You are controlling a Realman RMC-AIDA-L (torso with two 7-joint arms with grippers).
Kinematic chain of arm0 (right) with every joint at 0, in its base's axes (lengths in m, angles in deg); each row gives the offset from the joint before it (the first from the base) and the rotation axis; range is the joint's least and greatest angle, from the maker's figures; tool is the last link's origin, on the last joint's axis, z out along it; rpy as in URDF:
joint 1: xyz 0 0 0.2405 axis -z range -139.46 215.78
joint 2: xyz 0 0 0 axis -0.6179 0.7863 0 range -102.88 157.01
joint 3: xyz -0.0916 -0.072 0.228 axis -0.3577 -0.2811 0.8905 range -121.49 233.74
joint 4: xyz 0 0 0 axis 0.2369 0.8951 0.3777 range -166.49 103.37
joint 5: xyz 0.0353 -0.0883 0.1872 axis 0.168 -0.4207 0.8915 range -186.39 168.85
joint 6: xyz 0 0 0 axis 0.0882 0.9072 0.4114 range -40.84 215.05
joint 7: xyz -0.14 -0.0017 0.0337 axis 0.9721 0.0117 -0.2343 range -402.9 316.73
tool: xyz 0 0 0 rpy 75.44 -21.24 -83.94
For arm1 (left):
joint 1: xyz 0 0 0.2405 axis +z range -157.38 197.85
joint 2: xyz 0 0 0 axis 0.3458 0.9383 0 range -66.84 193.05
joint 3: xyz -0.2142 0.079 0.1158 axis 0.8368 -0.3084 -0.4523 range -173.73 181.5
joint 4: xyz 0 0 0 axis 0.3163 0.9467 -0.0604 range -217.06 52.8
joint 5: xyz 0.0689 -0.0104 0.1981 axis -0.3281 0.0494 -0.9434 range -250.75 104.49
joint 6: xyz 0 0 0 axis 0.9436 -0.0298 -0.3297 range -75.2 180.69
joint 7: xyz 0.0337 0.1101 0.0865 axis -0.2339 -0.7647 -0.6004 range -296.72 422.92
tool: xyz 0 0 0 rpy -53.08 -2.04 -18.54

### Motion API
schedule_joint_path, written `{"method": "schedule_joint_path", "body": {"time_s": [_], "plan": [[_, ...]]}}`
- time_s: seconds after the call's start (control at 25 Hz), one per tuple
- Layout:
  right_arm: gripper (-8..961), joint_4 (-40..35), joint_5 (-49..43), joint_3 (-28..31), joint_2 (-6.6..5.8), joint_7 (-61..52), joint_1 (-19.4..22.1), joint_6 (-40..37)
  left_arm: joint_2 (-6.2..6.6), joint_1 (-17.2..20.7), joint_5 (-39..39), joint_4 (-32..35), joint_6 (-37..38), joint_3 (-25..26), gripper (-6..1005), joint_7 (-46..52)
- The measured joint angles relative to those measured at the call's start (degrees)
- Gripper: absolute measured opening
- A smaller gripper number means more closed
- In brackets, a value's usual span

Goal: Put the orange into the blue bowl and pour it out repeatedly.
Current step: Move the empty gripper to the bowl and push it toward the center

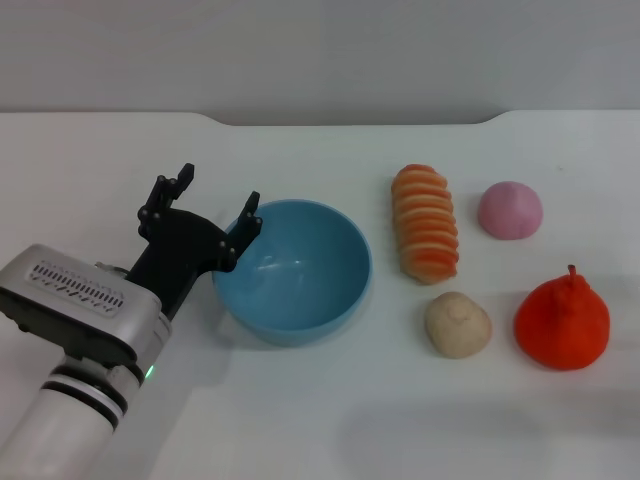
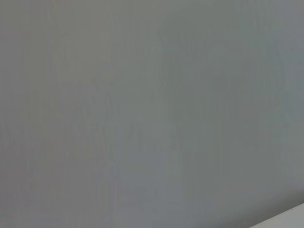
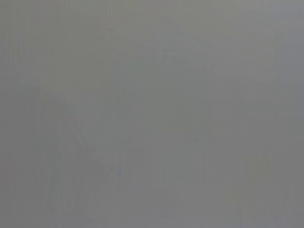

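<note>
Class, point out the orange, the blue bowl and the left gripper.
the orange (image 1: pixel 562 325): head view, middle of its body.
the blue bowl (image 1: pixel 300 268): head view, inside wall.
the left gripper (image 1: pixel 215 205): head view, midway between its fingertips.

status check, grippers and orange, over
Left gripper open at rim of empty light-blue plastic bowl. Right gripper out of view. Red-orange toy orange on table, untouched. Path clear.

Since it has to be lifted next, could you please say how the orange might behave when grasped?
The orange looks soft and matte, so it probably squashes slightly and grips well. Its roundish body could roll if nudged. It is likely light.
</note>
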Motion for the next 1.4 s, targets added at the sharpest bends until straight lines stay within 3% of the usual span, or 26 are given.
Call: {"method": "schedule_joint_path", "body": {"time_s": [0.64,0.84,1.0,1.04,1.2,1.32,1.4], "plan": [[786,0.0,-0.1,0.0,0.0,-0.04,-0.03,0.01,-0.16,-0.17,0.53,1.35,-2.9,-0.07,788,0.33],[786,0.03,-0.27,0.0,0.0,-0.04,-0.11,0.01,0.61,-0.14,0.64,5.71,-3.33,0.72,786,0.47],[786,0.09,-0.17,0.0,0.0,-0.04,0.13,0.02,1.45,0.42,0.31,11.48,1.98,4.65,785,0.63],[786,0.09,-0.15,0.0,0.0,-0.04,0.19,0.02,2.87,0.72,-0.15,16.16,8.54,7.46,785,0.64],[786,0.09,-0.1,0.0,0.0,-0.04,0.28,0.02,6.08,0.8,-1.62,26.69,26.45,14.56,785,0.51],[786,0.09,-0.08,0.0,0.0,-0.05,0.29,0.02,7.61,1.18,-3.52,34.18,41.16,21.5,784,0.06],[786,0.09,-0.14,-0.02,-0.02,-0.04,0.25,0.04,7.83,1.03,-4.61,37.94,53.18,27.61,784,-0.44]]}}
